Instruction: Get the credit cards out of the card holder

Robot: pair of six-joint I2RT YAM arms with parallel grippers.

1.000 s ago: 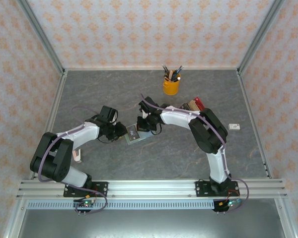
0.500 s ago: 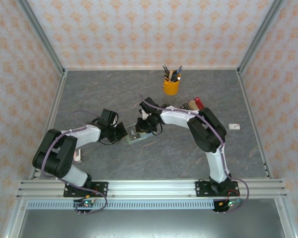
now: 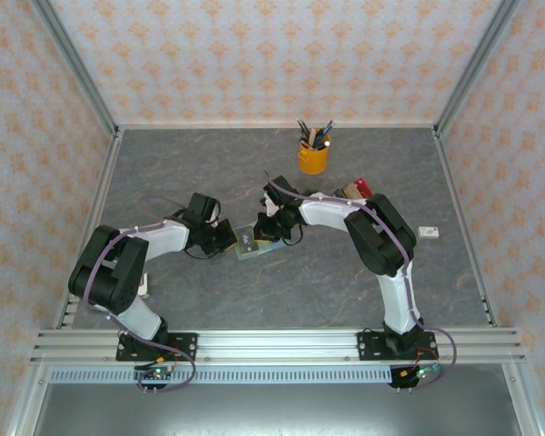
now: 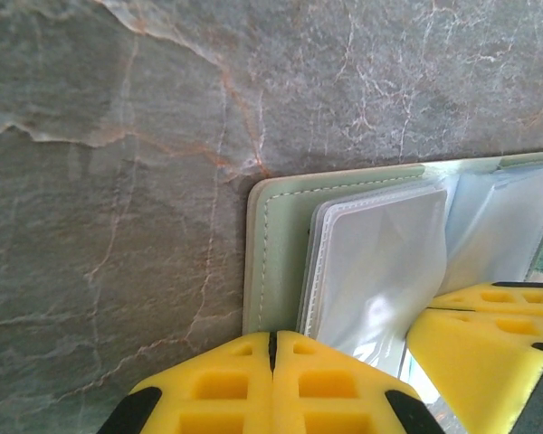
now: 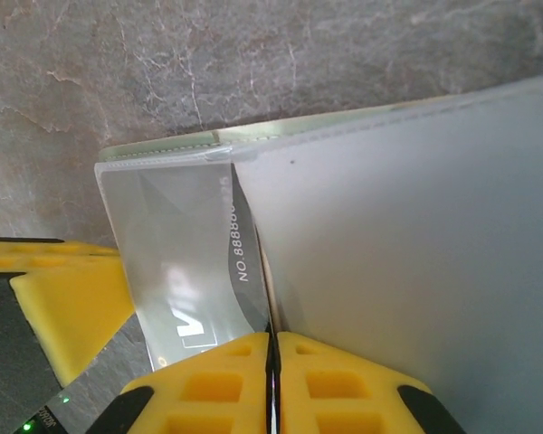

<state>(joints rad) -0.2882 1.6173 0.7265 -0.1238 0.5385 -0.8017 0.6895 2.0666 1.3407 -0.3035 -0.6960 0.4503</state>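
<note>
The holder (image 3: 248, 245) lies open on the surface (image 3: 327, 291), in the middle, between the two arms. It is green on the outside and has clear plastic pockets inside.

The left gripper (image 4: 271, 339) is closed, with its yellow tips pressed together. The tips sit right at the near edge of the holder. I cannot tell if they pinch that edge or just press beside it. It looks like this gripper is there to keep the holder from sliding.

The right gripper (image 5: 271, 342) comes in from the other side. Its yellow tips are closed on a clear pocket (image 5: 407, 226), and that pocket stands up from the rest like a page in a book.

Under the lifted pocket there is another pocket with a card (image 5: 238, 249) inside. The card looks dark and has white numbers on it. It sits all the way in.

So I think the job is only at the start. The holder is open and the pockets are being parted, but the card has to be pulled out. Any other cards inside have to come out too.
</note>
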